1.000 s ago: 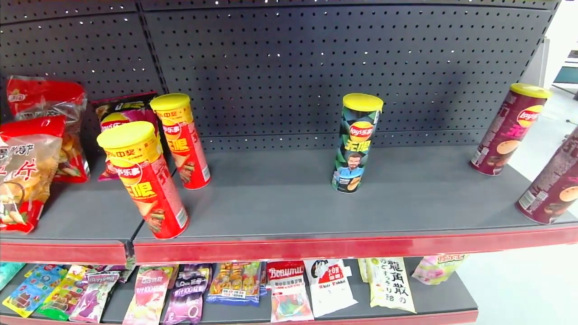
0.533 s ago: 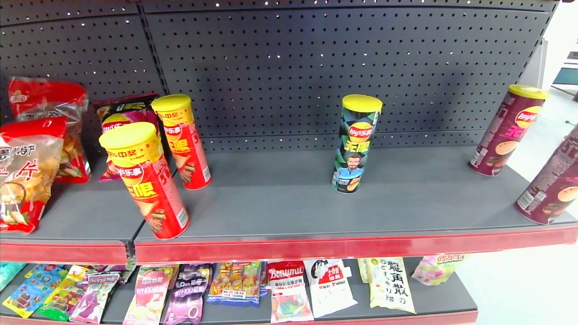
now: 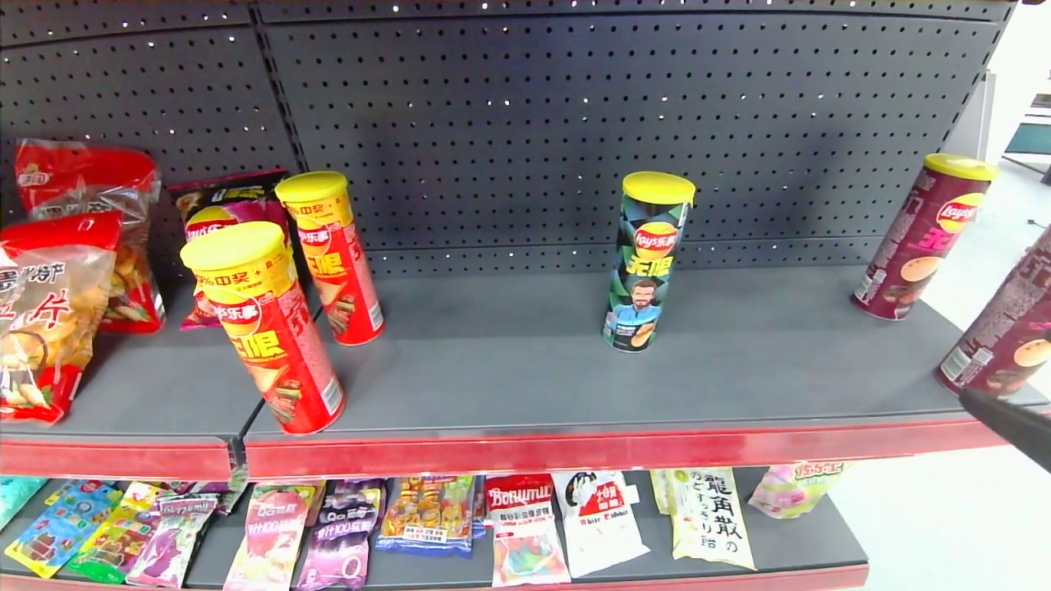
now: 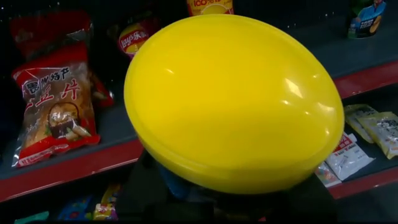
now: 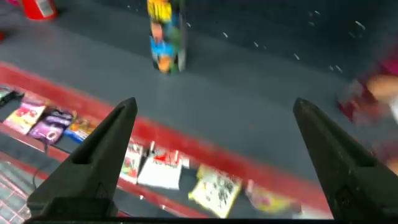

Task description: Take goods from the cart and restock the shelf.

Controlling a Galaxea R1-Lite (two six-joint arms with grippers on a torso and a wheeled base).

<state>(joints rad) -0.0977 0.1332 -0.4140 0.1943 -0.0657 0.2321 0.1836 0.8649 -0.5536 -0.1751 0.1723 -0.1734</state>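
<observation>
A chip can with a yellow lid [image 4: 233, 99] sits close before the left wrist camera, held by my left gripper in front of the shelf's red front edge [image 4: 74, 167]. My right gripper [image 5: 214, 155] is open, its two dark fingers [image 5: 99, 155] spread wide above the shelf board [image 5: 249, 106]. One finger tip [image 3: 1014, 427] enters the head view at the lower right, beside the shelf's right end. A green-and-black can [image 3: 649, 261] stands mid-shelf, also the blurred can [image 5: 166, 37] in the right wrist view.
Two red cans [image 3: 263, 328] [image 3: 330, 256] stand left of centre, with chip bags [image 3: 57, 320] at the far left. Two maroon cans [image 3: 924, 236] [image 3: 1006, 328] lean at the right end. Bare shelf board [image 3: 493, 361] lies between the cans. Snack packets [image 3: 525, 525] fill the lower shelf.
A finger of my right gripper has come into the head view at the lower right. The head camera has hardly moved; the goods on the shelf have not moved.
</observation>
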